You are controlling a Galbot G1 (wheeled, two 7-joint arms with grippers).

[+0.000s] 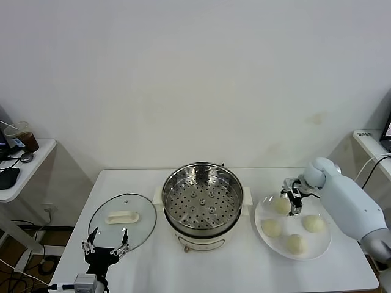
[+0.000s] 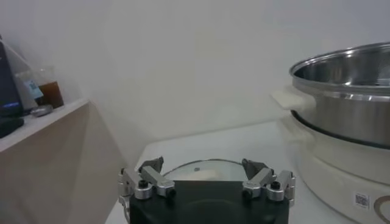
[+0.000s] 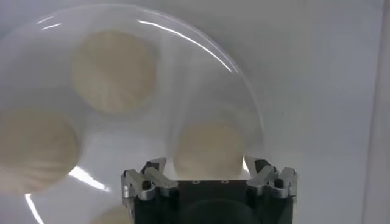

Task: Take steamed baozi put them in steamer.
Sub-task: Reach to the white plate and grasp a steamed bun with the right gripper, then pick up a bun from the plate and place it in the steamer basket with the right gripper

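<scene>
Cream-white baozi (image 1: 281, 206) lie four to a flat white plate (image 1: 261, 213) on the right side of the counter (image 1: 146, 268), none of them in the steamer. One bun sits at the far edge of the plate, one to the right, one at the near edge and one on the left. The right pincer (image 1: 295, 199) hangs over the far bun with its fingers spread wide, one on each side of it; from the wrist view the bun shows between the fingertips, though I cannot tell whether they touch the dough. Nothing is gripped.

Left of the plate, in the middle of the counter, stands the steamer (image 1: 202, 204): a shiny steel pot on a white base, its perforated tray bare. The plate's rim comes close to the pot's white side handle.

Farther left lies a round glass lid (image 1: 121, 221) with a white handle, flat on the counter just beside the steamer. The left pincer (image 1: 105, 242) waits at the near edge of that lid, fingers spread wide and holding nothing.

Beyond the counter's left end, a white side shelf (image 1: 30, 165) carries a cup of dark drink (image 1: 23, 137).
</scene>
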